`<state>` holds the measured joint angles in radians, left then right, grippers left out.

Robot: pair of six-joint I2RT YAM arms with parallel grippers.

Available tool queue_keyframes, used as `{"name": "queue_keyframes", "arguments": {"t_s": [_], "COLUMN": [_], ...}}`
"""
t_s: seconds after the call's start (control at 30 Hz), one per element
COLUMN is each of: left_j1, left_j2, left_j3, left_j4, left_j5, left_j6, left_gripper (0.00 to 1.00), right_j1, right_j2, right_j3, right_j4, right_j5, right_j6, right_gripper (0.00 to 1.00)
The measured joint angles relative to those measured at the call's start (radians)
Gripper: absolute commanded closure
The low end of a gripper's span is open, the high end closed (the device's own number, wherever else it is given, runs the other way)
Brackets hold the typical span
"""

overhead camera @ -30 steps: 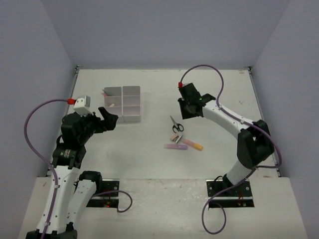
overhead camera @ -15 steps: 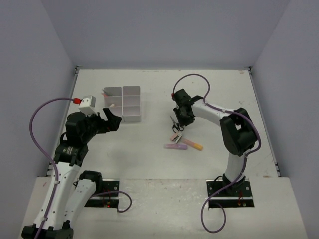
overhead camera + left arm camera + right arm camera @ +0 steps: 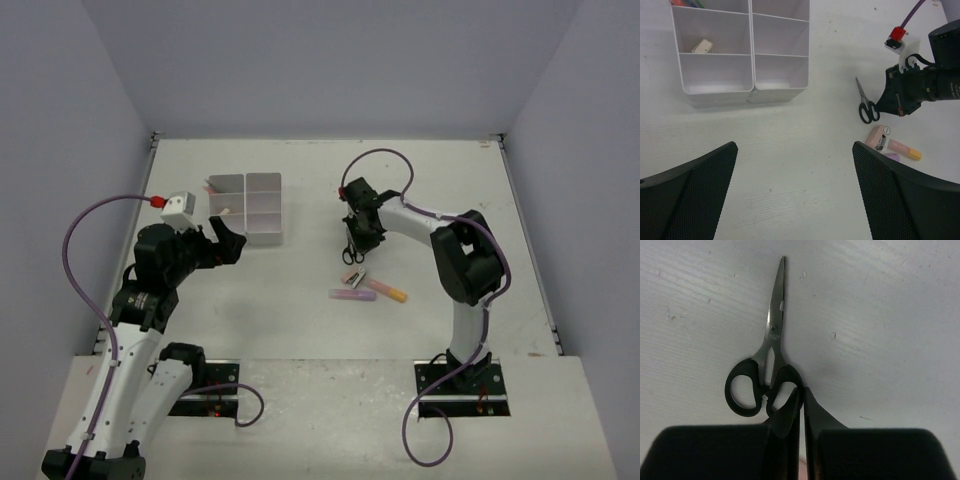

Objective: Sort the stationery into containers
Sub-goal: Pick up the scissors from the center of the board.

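Note:
The black-handled scissors (image 3: 771, 340) lie flat on the table, blades pointing away from my right gripper (image 3: 802, 390). That gripper is shut on the rim of their right handle loop, one finger inside the loop and one outside. From above, the right gripper (image 3: 357, 234) sits low over the scissors (image 3: 351, 250). The white tray (image 3: 265, 240) of six compartments stands at the left. It holds a white eraser (image 3: 702, 46) in one left compartment and pens (image 3: 687, 3) in the far-left one. My left gripper (image 3: 794, 146) hovers open in front of the tray (image 3: 752, 92), holding nothing.
A pink stapler (image 3: 352, 277), a purple marker (image 3: 352, 295) and a pink-orange marker (image 3: 385, 290) lie together just in front of the scissors. Grey walls close the table on three sides.
My right arm came down onto the scissors, and its gripper closed on the handle loop. The left arm barely shifted.

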<state>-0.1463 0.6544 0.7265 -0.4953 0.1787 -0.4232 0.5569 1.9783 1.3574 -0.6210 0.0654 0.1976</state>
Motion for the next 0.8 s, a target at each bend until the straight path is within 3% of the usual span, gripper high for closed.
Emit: {"name": "queue_keyframes", "arguments": {"t_s": [0.27, 0.43, 0.63, 0.8], "left_j1": [0.000, 0.000, -0.021, -0.118], "left_j2": [0.012, 0.050, 0.096, 0.169], "left_j3": [0.000, -0.016, -0.172, -0.188], "left_j4": [0.002, 0.066, 0.392, 0.624], "left_j5": [0.011, 0.105, 0.319, 0.351], "left_j6": [-0.001, -0.030, -0.201, -0.321], "left_gripper": [0.00, 0.00, 0.01, 0.08], "right_j1": [0.000, 0.000, 0.027, 0.153], "right_j2": [-0.042, -0.138, -0.278, -0.452], "right_j3": [-0.032, -0.040, -0.041, -0.106], "right_j4": [0.005, 0.023, 0.073, 0.121], "right_j5": [0.030, 0.050, 0.074, 0.081], "right_j6": [0.003, 0.019, 0.030, 0.045], "right_gripper": [1.00, 1.00, 1.00, 1.00]}}
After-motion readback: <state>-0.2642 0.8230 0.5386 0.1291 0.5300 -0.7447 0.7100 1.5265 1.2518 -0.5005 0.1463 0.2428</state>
